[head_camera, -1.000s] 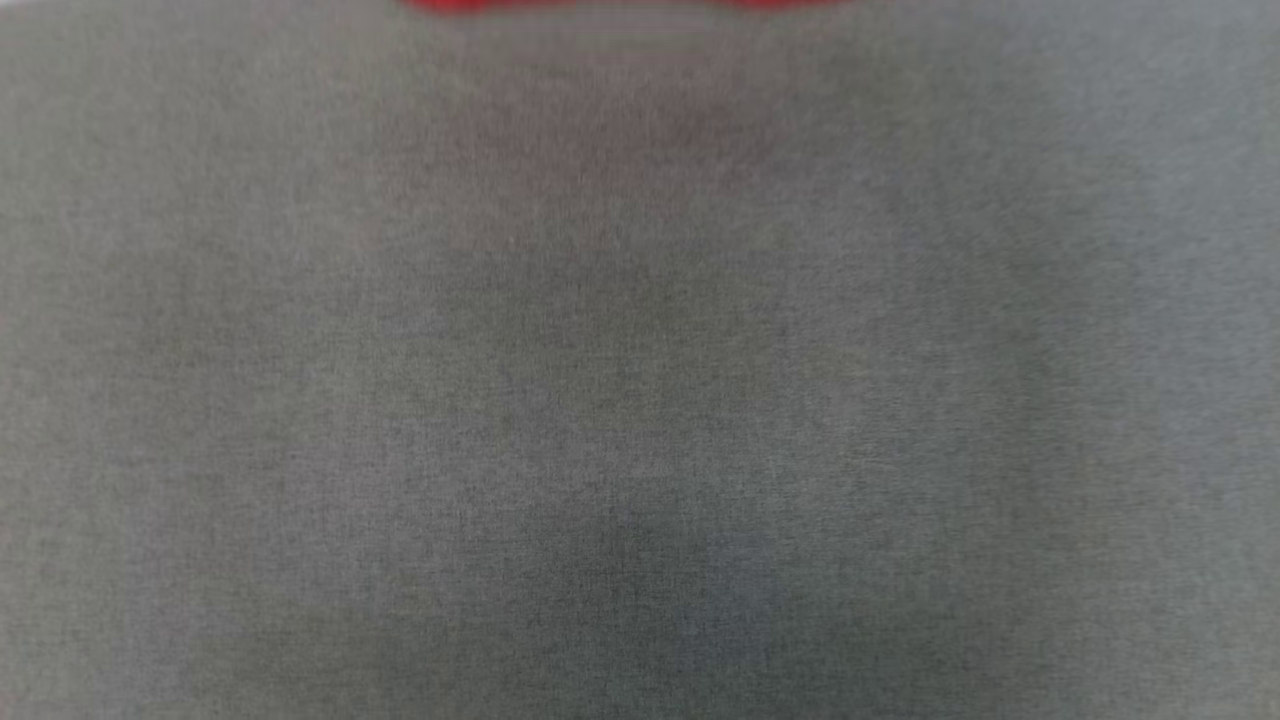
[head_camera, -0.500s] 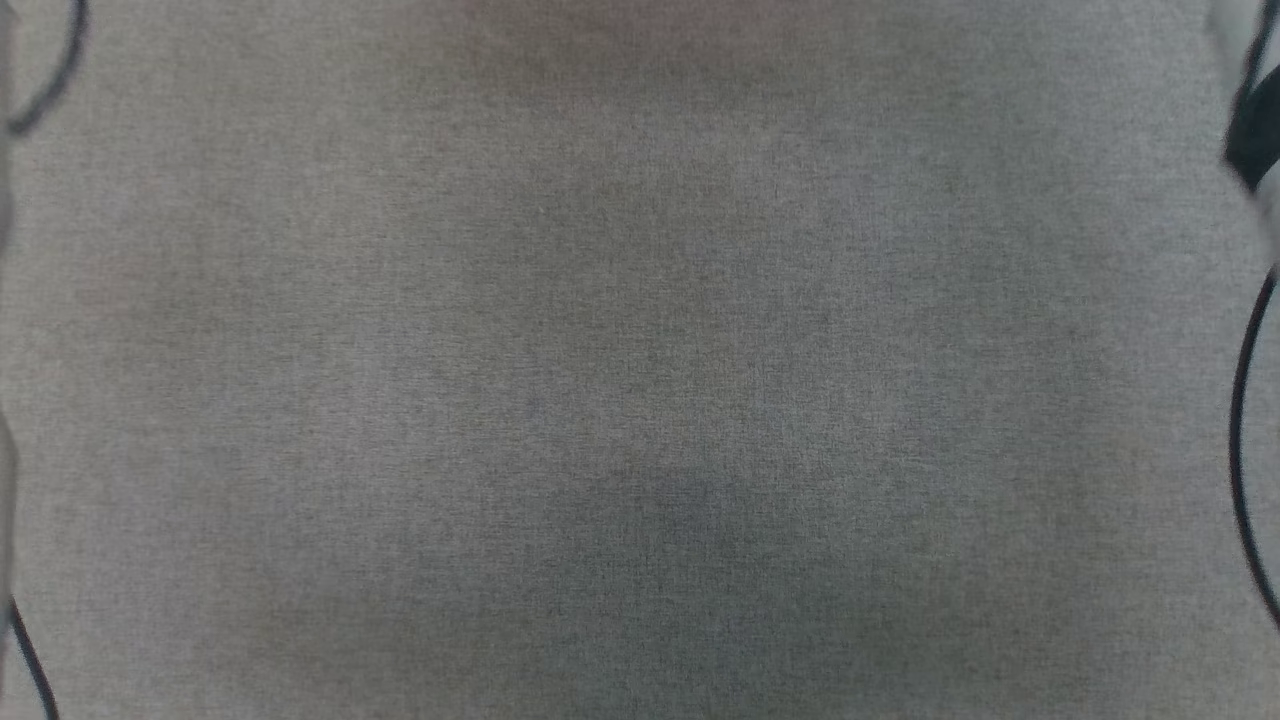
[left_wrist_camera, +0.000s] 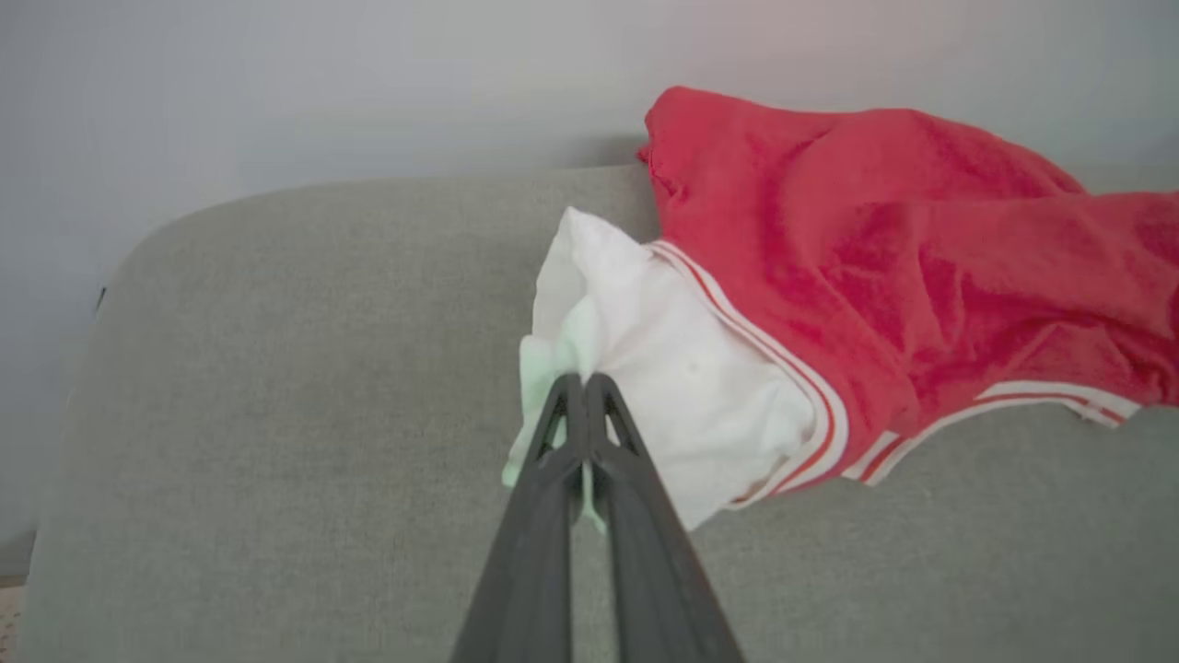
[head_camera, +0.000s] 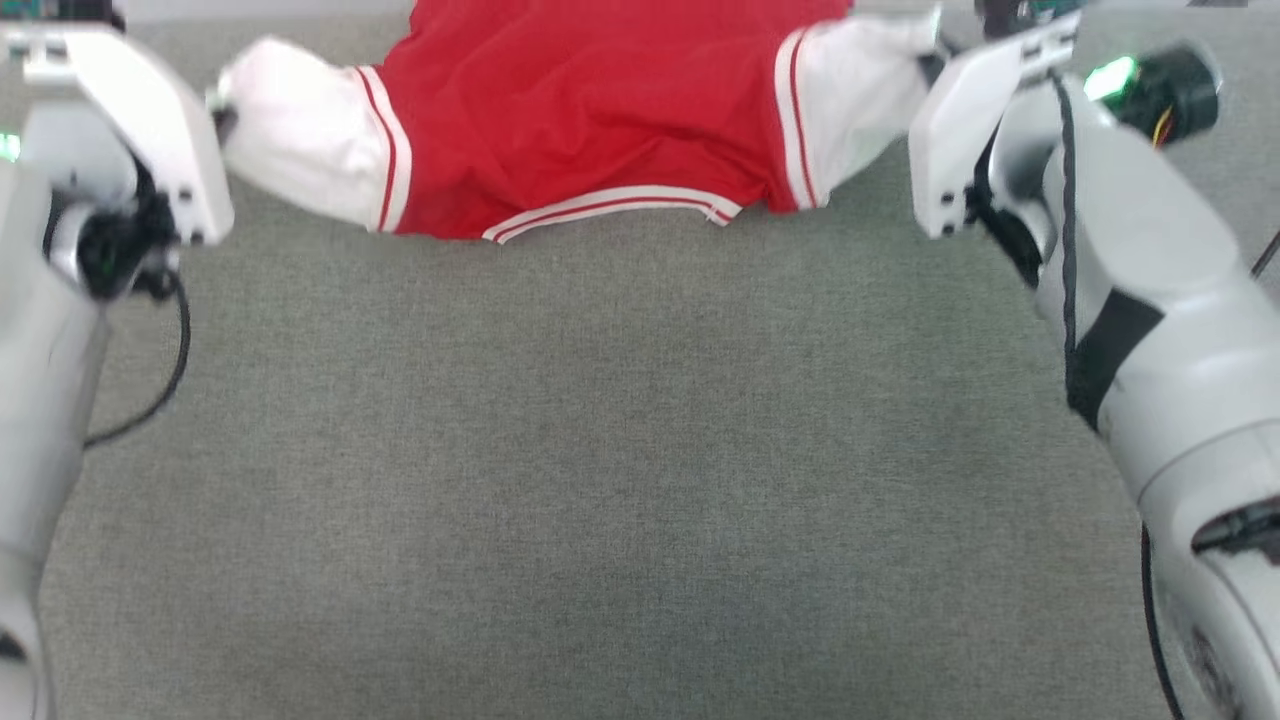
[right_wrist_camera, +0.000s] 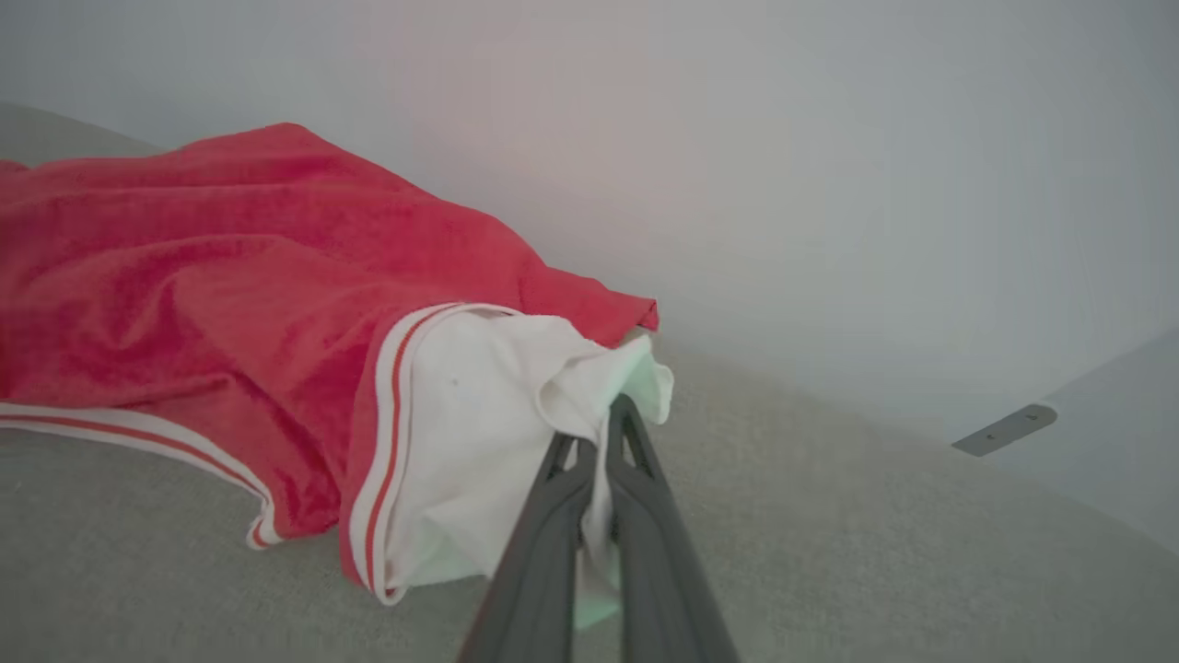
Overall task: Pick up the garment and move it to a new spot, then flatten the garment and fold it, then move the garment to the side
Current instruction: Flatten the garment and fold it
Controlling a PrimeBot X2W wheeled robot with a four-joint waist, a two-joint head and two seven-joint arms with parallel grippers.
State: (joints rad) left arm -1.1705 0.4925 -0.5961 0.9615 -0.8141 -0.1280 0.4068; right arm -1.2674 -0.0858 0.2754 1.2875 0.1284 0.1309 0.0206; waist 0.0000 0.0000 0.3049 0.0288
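- Garment: bright red soft fabric shirt [head_camera: 580, 110] with white sleeve ends and red-and-white striped trim. It is held up over the far edge of the grey woven fabric surface [head_camera: 620, 450], with its sleeves drawn out to either side and a striped band facing the robot.
- Left gripper [left_wrist_camera: 582, 379]: dark fingers pinched together on the white left sleeve end. The pale left arm [head_camera: 70, 260] reaches forward along the surface's left side.
- Right gripper [right_wrist_camera: 603, 416]: fingers clamped on the white right sleeve end. The right arm [head_camera: 1150, 300] is extended forward on the right side, mirroring the left.
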